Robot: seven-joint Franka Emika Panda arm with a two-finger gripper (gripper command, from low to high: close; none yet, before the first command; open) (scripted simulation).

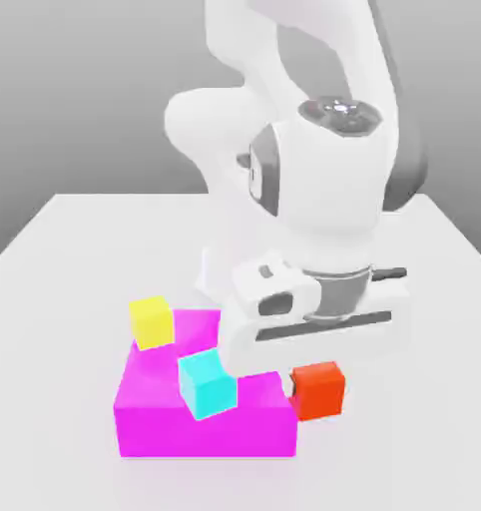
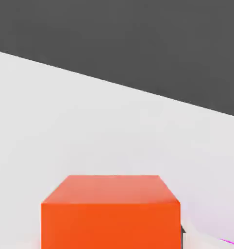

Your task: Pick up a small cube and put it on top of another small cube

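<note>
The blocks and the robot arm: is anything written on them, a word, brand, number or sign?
None: no text can be read in either view.
The orange-red cube, cyan cube, yellow cube and magenta block have plain, unmarked faces.
The white arm and the table bear no label or logo.

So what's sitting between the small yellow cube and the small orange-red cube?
In the exterior view, the small cyan cube sits between the yellow cube and the orange-red cube, on top of the large magenta block.
</note>
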